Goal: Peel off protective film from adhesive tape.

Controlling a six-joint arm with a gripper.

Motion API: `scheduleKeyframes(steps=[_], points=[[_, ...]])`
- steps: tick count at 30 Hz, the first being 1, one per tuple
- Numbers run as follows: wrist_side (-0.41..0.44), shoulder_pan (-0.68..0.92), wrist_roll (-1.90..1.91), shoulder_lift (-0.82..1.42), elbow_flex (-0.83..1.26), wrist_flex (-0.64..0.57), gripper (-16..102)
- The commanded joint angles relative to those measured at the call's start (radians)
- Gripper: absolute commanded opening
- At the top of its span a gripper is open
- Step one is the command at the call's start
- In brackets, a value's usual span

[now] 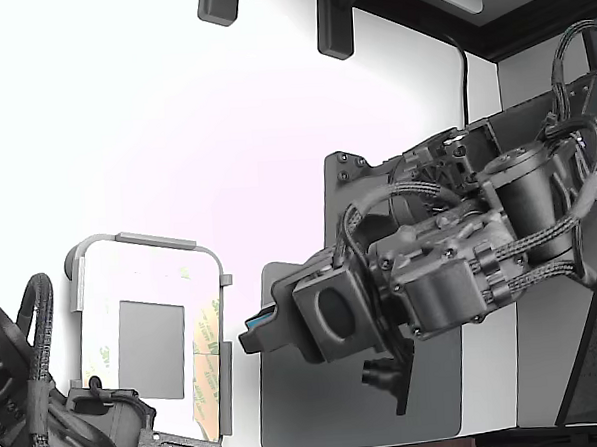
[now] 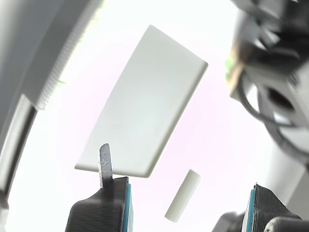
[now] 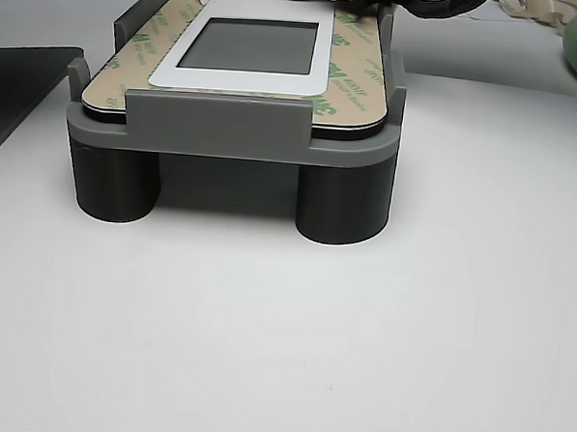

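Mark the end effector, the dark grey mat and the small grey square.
end effector [image 2: 188, 203]: wrist view, midway between its two fingertips, which stand apart.
dark grey mat [image 1: 319, 423]: exterior view, bare lower part under the arm.
small grey square [image 1: 152, 348]: exterior view, its centre, on the white panel.

Your exterior view looks straight down on the white bench [image 1: 154, 141] from well above, with the grey fixture [image 1: 149, 331] at about 8 o'clock. Your wrist view rides just behind the jaws, looking past them close to the bench. Your other view sits low on the bench, facing the same fixture [image 3: 235, 136] side-on at 12 o'clock, quite near.
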Motion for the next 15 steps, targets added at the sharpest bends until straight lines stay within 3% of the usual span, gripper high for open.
scheduleKeyframes(steps=[1,3,6,8,11,15], points=[[-0.023,-0.046,0.133,0.129,0.032,-0.012,95],[-0.046,-0.067,0.247,0.233,0.092,-0.037,99],[-0.098,-0.138,0.488,0.390,0.190,-0.086,91],[-0.098,-0.192,0.724,0.489,0.250,-0.144,100],[-0.041,-0.261,1.095,0.657,0.339,-0.218,100],[-0.003,-0.376,1.425,0.721,0.353,-0.152,100]])
